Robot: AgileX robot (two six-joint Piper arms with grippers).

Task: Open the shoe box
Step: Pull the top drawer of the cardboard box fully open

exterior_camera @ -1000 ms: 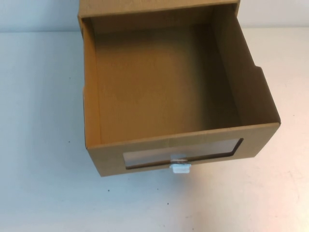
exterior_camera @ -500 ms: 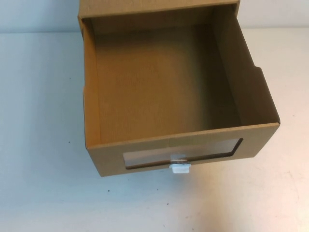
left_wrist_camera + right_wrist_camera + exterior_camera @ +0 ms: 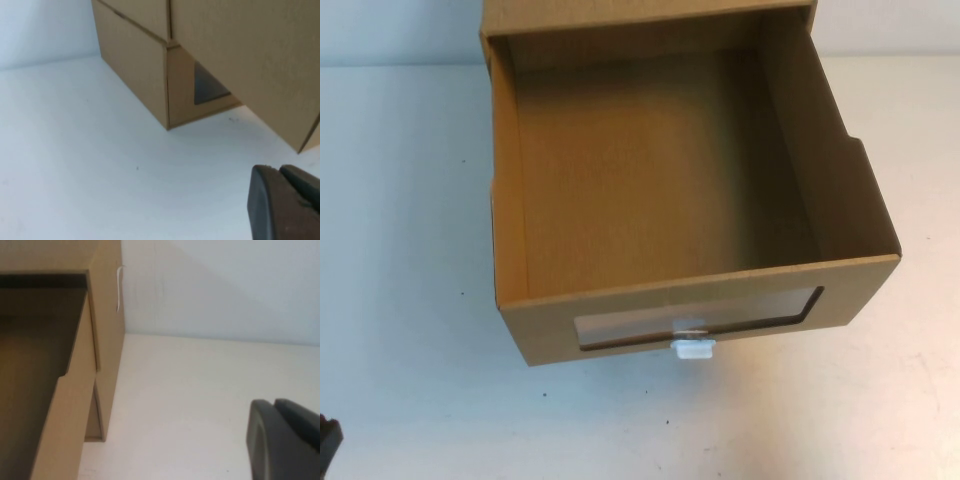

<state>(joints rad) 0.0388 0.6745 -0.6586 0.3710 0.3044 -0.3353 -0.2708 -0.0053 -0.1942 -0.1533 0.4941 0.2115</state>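
While L gripper (image 3: 279,169), R gripper (image 3: 274,401) flank, box (image 3: 545,325) gapes.

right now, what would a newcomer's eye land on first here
The brown shoe box fills the middle of the white table, slid open toward the robot and empty inside, with a small white pull tab on its windowed front. Both arms stand clear of it: the left gripper low by the box's left side, the right gripper off its right side, both shut on nothing.
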